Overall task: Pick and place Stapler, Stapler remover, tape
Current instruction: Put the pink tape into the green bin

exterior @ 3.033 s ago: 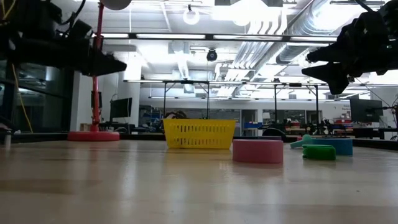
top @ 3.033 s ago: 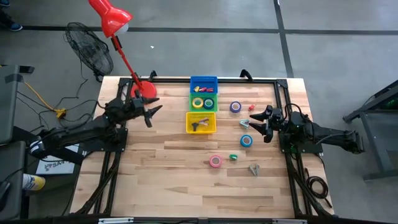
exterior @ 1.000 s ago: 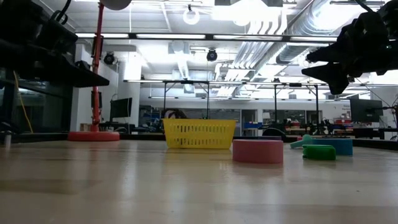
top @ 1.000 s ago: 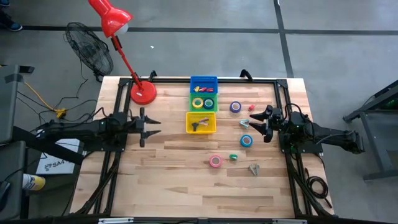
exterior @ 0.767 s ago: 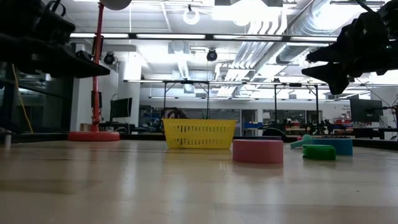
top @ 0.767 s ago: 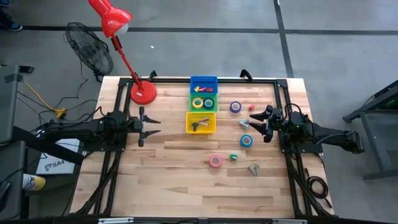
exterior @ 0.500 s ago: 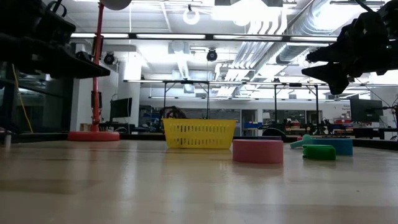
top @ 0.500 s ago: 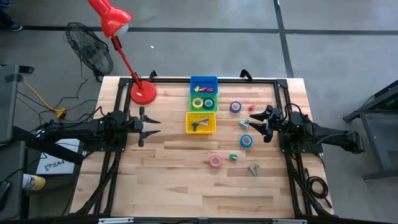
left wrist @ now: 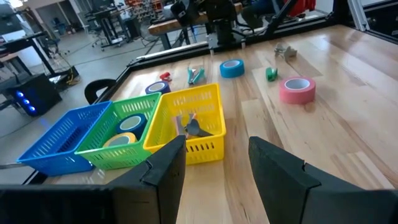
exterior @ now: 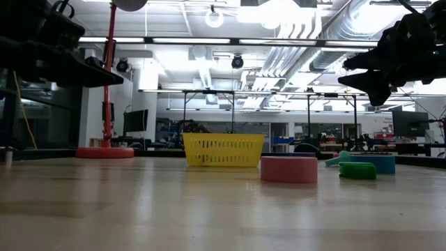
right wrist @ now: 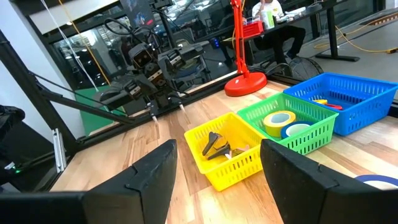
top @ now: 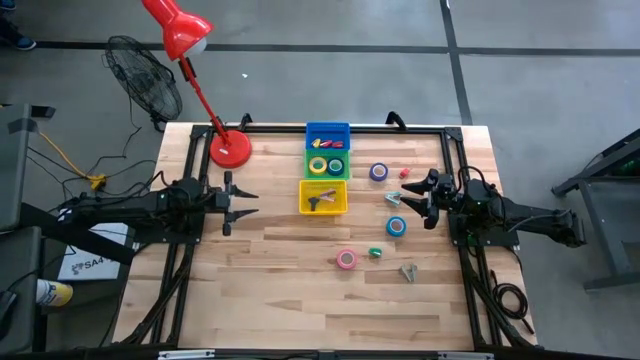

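High view — blue tape (top: pixel 397 226) just beside right gripper (top: pixel 412 206), untouched.

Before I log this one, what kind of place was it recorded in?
Most likely an open workshop or robotics lab: exposed ducts under a bare ceiling, rows of metal-framed workbenches behind the table, and a concrete floor marked with dark tape lines.
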